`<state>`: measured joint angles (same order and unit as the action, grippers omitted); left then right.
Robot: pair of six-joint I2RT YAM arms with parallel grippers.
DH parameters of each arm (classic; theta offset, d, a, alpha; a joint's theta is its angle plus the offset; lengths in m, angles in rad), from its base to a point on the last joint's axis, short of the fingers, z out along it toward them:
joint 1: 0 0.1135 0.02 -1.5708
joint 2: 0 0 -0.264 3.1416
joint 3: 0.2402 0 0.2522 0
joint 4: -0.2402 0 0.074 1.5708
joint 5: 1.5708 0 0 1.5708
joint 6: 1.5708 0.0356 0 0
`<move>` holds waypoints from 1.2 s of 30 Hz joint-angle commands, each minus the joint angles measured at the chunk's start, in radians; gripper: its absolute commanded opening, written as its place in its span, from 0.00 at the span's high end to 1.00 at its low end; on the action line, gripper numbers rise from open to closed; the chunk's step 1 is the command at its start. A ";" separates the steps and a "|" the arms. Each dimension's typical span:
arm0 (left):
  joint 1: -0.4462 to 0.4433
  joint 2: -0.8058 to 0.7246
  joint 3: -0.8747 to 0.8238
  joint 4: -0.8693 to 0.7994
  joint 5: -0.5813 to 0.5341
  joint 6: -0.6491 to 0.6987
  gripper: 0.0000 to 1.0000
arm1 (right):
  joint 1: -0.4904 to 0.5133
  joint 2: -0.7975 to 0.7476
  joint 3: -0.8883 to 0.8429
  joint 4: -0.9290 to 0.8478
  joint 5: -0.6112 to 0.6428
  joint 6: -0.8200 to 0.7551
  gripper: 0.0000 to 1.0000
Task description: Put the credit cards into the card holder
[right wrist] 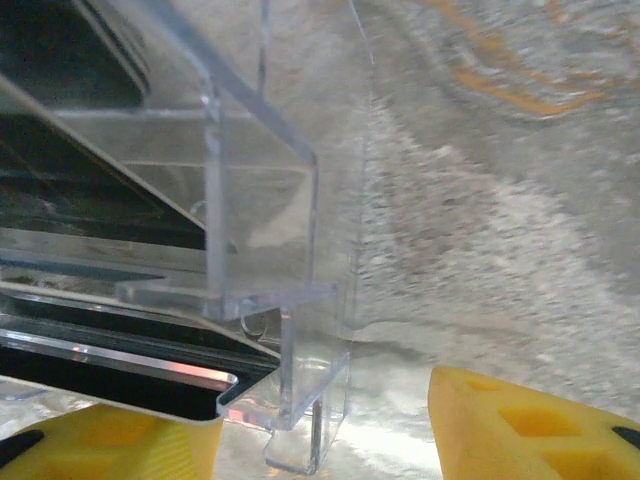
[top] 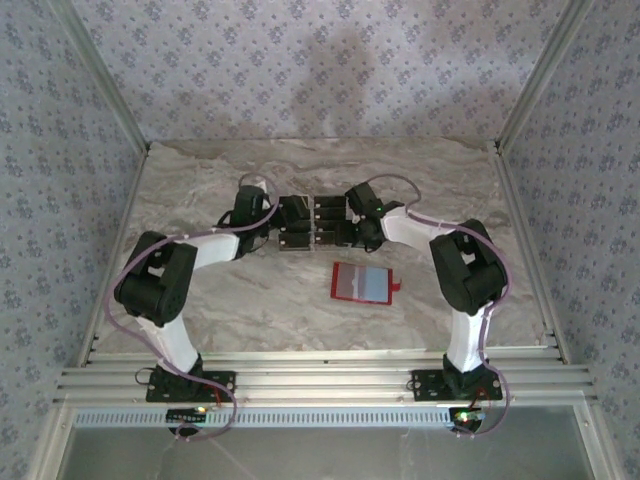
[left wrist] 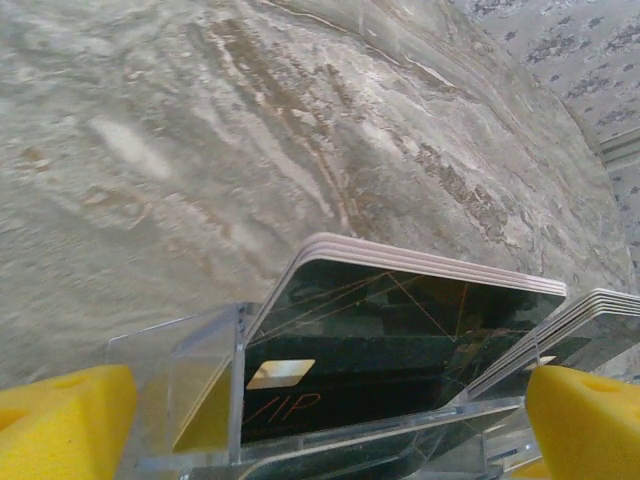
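Credit cards (top: 312, 222) sit stacked in a clear plastic rack (right wrist: 262, 190) at the middle of the marble-patterned tabletop (top: 230, 290). None is in the card holder (top: 362, 283), which lies opened flat nearer the front edge, well apart from the rack, its pale lining up and apparently bare. On that showing the job has hardly begun: no card is lifted, and each one is left to be carried across and slipped in.

The left hand (left wrist: 330, 405) is spread wide at the rack's left end, its yellow pads (left wrist: 60, 425) on either side of a slanted stack of black cards, gripping nothing. The right hand (right wrist: 315, 410) stands about half open at the opposite end. A corner of the rack is between its pads, and bare tabletop shows beside the right-hand pad. It appears to hold nothing, though a black card's pale edge lies just above the other pad and contact there cannot be judged.

The overhead camera supplies the layout: where the holder lies, and both hands meeting at the rack from opposite sides. The left wrist camera supplies detail too small to read from above: a gold chip and thin red lines on the top card, and a second stack just beside the first. The right wrist camera gives the rack's clear walls and foot close up.
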<state>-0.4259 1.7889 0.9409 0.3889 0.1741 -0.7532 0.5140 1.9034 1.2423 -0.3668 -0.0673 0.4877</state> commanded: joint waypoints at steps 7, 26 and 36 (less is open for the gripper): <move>-0.092 0.130 0.192 -0.019 0.001 -0.006 0.00 | -0.106 -0.096 -0.107 -0.005 -0.021 -0.041 0.41; -0.198 0.219 0.303 -0.029 -0.031 -0.029 0.00 | -0.234 -0.174 -0.152 -0.010 -0.072 -0.068 0.41; -0.166 0.148 0.259 -0.054 -0.064 -0.027 0.00 | -0.228 -0.350 -0.240 -0.036 -0.092 -0.052 0.39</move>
<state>-0.6044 1.9980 1.2167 0.3405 0.1261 -0.7731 0.2836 1.6119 1.0298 -0.3698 -0.1501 0.4324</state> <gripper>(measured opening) 0.997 0.611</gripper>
